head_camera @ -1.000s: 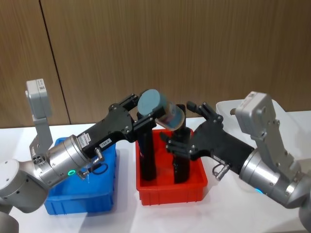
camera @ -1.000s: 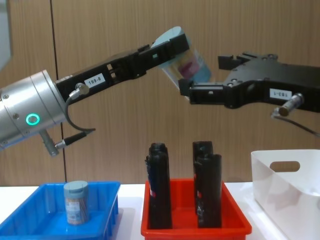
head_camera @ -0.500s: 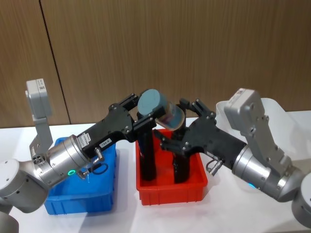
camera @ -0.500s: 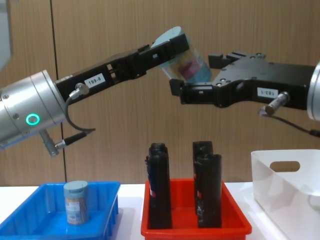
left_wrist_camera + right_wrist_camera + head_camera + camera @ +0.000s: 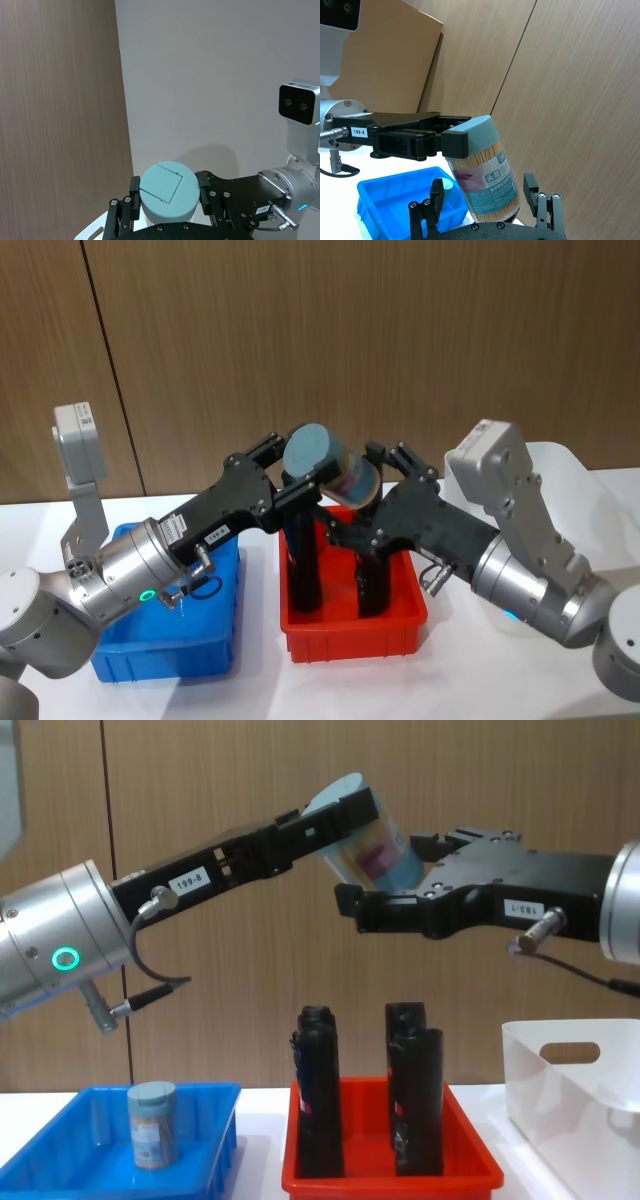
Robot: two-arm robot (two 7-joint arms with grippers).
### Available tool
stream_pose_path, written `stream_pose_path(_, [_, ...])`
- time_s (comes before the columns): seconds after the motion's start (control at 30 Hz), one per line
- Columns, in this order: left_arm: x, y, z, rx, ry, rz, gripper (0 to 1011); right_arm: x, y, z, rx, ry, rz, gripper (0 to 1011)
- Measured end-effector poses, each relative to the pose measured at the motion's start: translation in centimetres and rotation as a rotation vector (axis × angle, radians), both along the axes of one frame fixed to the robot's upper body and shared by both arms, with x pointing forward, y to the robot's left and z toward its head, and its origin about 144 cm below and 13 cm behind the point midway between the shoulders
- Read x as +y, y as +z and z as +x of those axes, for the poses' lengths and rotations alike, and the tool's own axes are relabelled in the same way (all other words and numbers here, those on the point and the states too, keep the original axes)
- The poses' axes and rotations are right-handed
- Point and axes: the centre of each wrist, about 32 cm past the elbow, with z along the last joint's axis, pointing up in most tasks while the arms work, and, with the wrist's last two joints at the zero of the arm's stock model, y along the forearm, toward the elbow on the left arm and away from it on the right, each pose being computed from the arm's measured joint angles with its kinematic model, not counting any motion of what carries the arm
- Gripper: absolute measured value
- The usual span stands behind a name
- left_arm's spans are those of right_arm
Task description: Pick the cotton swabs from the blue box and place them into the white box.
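Mid-air handoff on my screen. My left gripper (image 5: 168, 194) is clamped on a tub of cotton swabs (image 5: 372, 850) at its lid end, holding it tilted at 12 o'clock above the red tray (image 5: 470, 1175). My right gripper (image 5: 484, 199) is spread wide, one finger on each side of the tub's bottom end. From the right wrist view I see a sliver of gap on both sides, so it's around the tub, not squeezing.

View by view: the left wrist view gives me the flat lid face-on, pinched between two fingers (image 5: 134, 192). The right wrist view gives the label and the sticks packed inside. The chest view is where I get a clean side look at a second tub (image 5: 152, 1125) standing upright in the blue box (image 5: 60, 1160), while in the head view my left arm lies across that box. The head view sorts the layout: blue box at 9 o'clock of the red tray, white box (image 5: 560, 1115) at 3 o'clock.

Count: two tubs, one in the air and one in the blue box. One blue box, one red tray, one white box. The black cylinders (image 5: 318, 1100) stand in the red tray in two clumps; they overlap, so I can't tell the exact number.
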Motion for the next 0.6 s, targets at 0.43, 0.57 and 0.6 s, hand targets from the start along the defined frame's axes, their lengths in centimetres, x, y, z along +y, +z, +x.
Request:
stream_pose_path(0.43, [0.0, 0.0, 0.0, 0.0, 0.0, 0.0, 672, 0.08, 0.08, 0.28, -0.01, 0.014, -0.004, 718])
stream_pose_path(0.57, [0.0, 0.01, 0.0, 0.0, 0.0, -0.001, 673, 0.1, 0.11, 0.3, -0.013, 0.017, -0.004, 674])
stream_pose_path(0.6, [-0.01, 0.01, 0.0, 0.0, 0.0, -0.001, 672, 0.1, 0.13, 0.3, -0.014, 0.018, -0.005, 671])
